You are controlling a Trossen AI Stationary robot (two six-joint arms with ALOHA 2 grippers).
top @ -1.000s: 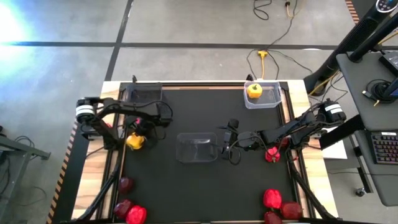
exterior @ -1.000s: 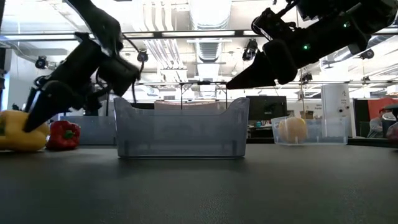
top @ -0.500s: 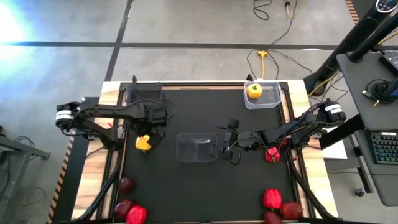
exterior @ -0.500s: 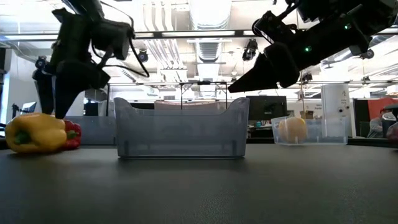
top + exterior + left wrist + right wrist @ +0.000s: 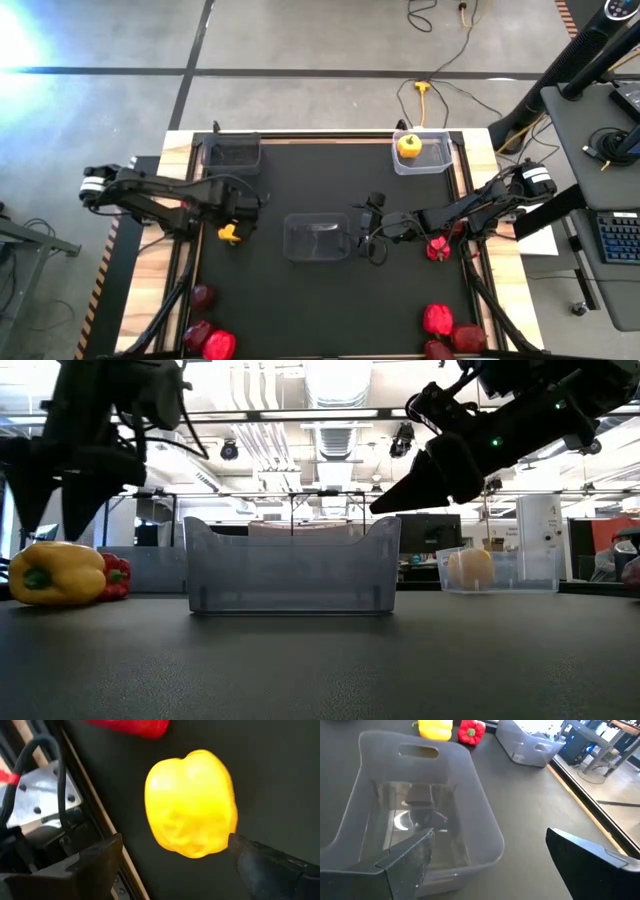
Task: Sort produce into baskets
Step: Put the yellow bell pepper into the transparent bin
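Yellow pepper [image 5: 230, 233]: lying on its side on the black mat [image 5: 330, 300], near the table's left edge, left of the middle tub; long axis level with the table in the low view, green stem end toward that picture's left.
Red pepper beside it [image 5: 114, 577]: just behind the yellow one in the low view, touching or nearly so; cannot tell which.
Left gripper [image 5: 170, 865]: above the yellow pepper, fingers spread wide to either side of it, holding nothing.
Middle tub [image 5: 317, 237]: clear, at the mat's centre, long side across the table, nothing seen inside.
Right gripper [image 5: 485, 865]: raised just beside the middle tub's right end, fingers wide apart, holding nothing.
Dark tub [image 5: 231, 152]: at the mat's far left corner.
Far right tub [image 5: 422, 153]: clear, at the far right corner, with a second yellow pepper [image 5: 409, 146] inside.
Red fruit by the right arm [image 5: 437, 247]: on the mat under the arm, near the right edge.
Near left group [image 5: 208, 335]: two dark maroon fruits and one bright red pepper together at the near left corner.
Near right group [image 5: 445, 332]: red pieces clustered at the near right corner.
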